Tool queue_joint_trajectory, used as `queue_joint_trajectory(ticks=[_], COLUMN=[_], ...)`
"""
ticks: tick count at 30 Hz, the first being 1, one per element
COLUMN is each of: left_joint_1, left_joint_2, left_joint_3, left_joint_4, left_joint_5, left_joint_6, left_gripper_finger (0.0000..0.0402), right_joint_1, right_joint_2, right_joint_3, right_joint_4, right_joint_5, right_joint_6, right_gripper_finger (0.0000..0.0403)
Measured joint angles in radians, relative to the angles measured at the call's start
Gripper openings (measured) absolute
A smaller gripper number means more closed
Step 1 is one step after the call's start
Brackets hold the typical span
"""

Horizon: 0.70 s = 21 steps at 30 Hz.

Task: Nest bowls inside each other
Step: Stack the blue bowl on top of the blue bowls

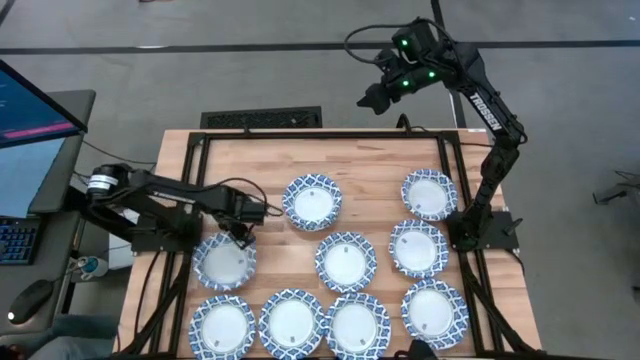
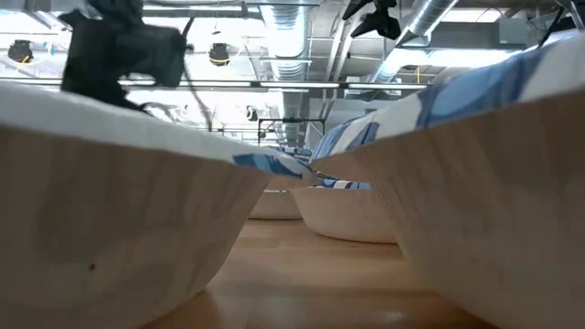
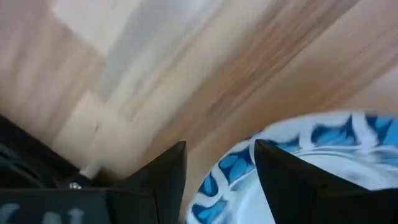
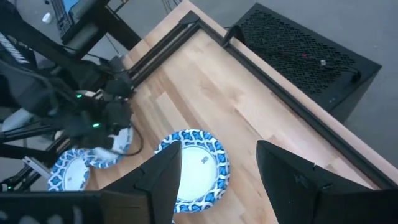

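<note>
Several blue-rimmed white bowls sit upright on the wooden table (image 1: 370,165). In the high view my left gripper (image 1: 243,235) points down over the far rim of the left-hand bowl (image 1: 224,264). In the left wrist view my left gripper (image 3: 221,149) is open. One finger (image 3: 165,180) is outside the bowl's patterned rim (image 3: 231,167) and the other finger (image 3: 286,180) is over its inside. My right gripper (image 1: 372,98) hangs open high beyond the table's far edge. From there the right wrist view shows the far-left bowl (image 4: 194,169) between its fingers.
Black frame rails (image 1: 320,134) run along the table's far and side edges. A black vented box (image 1: 262,118) sits behind the far edge. Bare wood lies along the far edge between two bowls (image 1: 312,201) (image 1: 429,193). A monitor (image 1: 35,140) stands at the left.
</note>
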Motion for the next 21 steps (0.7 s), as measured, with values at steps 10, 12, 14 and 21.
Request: queue_joint_trajectory(ticks=[10, 12, 14, 21], left_joint_1=[0.031, 0.025, -0.007, -0.197], left_joint_2=[0.007, 0.007, 0.007, 0.037], left_joint_3=[0.196, 0.205, 0.213, 0.216], left_joint_4=[-0.076, -0.076, -0.066, 0.142], left_joint_5=[0.085, 0.105, 0.100, -0.024], left_joint_6=[-0.271, -0.401, -0.557, -0.999], left_gripper_finger=[0.0181, 0.0181, 0.0181, 0.0181], right_joint_1=[-0.033, -0.044, -0.060, -0.112], right_joint_2=[0.000, 0.000, 0.000, 0.000], right_joint_3=[0.000, 0.000, 0.000, 0.000], right_joint_4=[0.000, -0.001, -0.004, -0.002], right_joint_5=[0.000, 0.000, 0.000, 0.003], right_joint_6=[-0.031, -0.050, -0.066, -0.126], right_gripper_finger=[0.0230, 0.0230, 0.0230, 0.0230])
